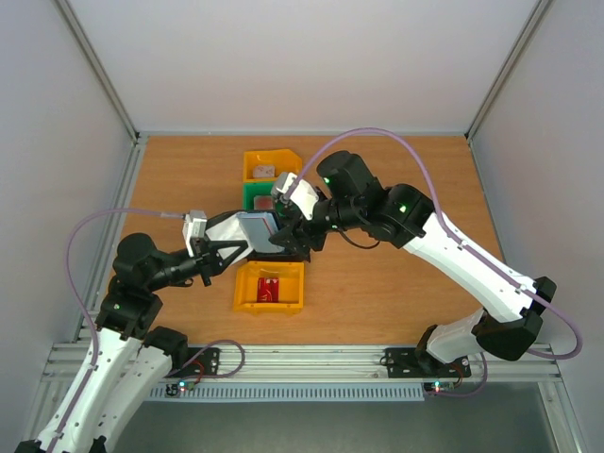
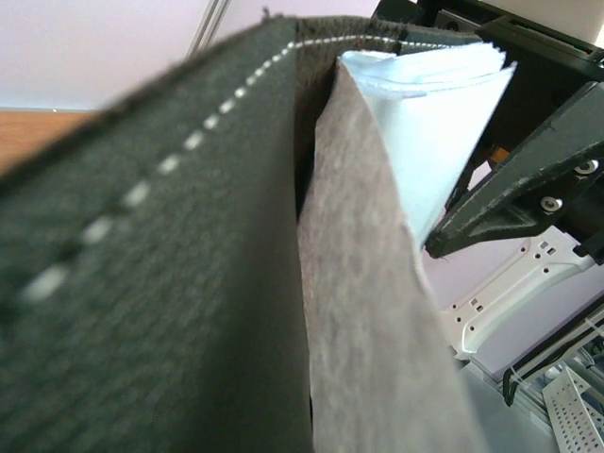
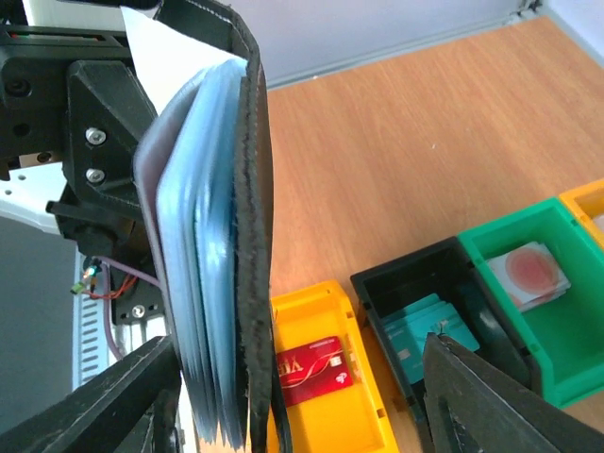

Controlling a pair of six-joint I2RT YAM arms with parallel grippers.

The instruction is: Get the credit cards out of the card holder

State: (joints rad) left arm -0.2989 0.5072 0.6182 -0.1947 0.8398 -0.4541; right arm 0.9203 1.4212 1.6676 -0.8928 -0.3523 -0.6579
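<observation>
Card holder (image 1: 253, 231) hangs mid-table at 12 o'clock of the near yellow bin (image 1: 238, 288), left gripper (image 1: 238, 255) clamped on its floppy stitched cover (image 2: 142, 245), right gripper (image 3: 300, 344) spread wide and empty astride the slick sleeves (image 3: 193, 283); credit cards (image 3: 316, 368) look light, stiff, slippery, so I'd pinch an exposed card edge, not sleeve film.

The counter (image 1: 406, 274) is brown wood, smooth and flat. The far wall (image 1: 302, 57) is pale and plain. The left wall (image 1: 47, 142) and the right wall (image 1: 566, 142) are pale too. Thin grey metal posts (image 1: 99, 71) run up the far corners. A silver metal rail (image 1: 311, 357) lies along the near edge of the counter. Nearer still is a grey strip (image 1: 377, 425), maybe the floor. The light is soft and even.
</observation>
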